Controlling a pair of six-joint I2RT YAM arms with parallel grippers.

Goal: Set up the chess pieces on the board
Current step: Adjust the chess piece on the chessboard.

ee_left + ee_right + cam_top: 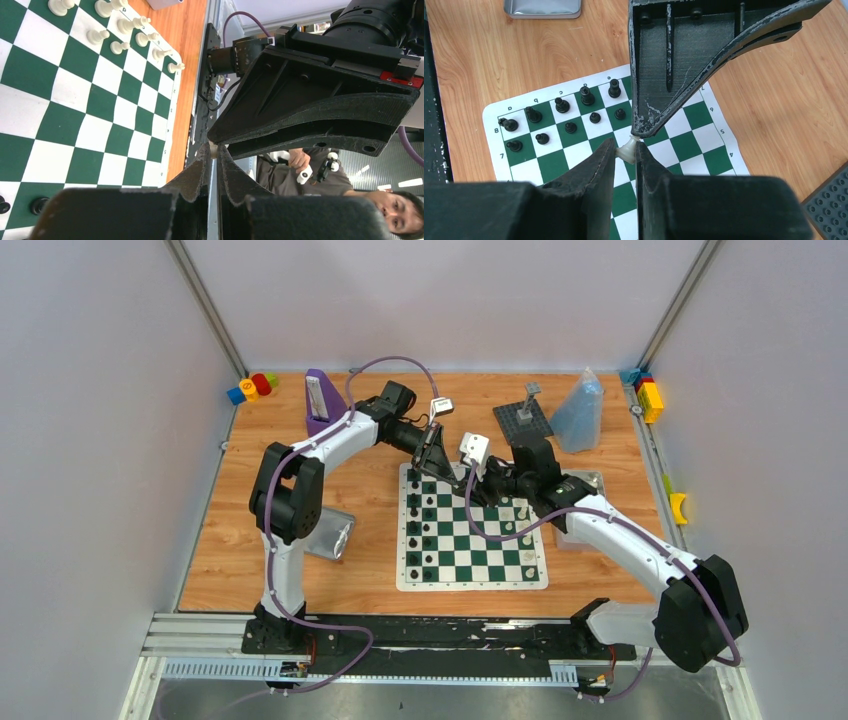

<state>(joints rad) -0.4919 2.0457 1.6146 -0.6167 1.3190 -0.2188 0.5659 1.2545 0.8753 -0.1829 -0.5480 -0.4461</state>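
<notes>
Handover step. Your right gripper (626, 147) pinches a small white piece (628, 151), jaws nearly shut on it, mid-air over the far part of the board (470, 583). Left gripper (213, 151) meets it tip-to-tip, jaws almost together round the same piece; can't tell if that grip's firm yet. Black pieces (561, 105) line the board's left side, other white pieces (95, 36) the right. Next, prob.: confirm left's hold, then open right & back it off straight, no twisting.

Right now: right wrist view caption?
Right gripper and left gripper pinch small cream plastic chess piece over green-white checkered mat.
</notes>
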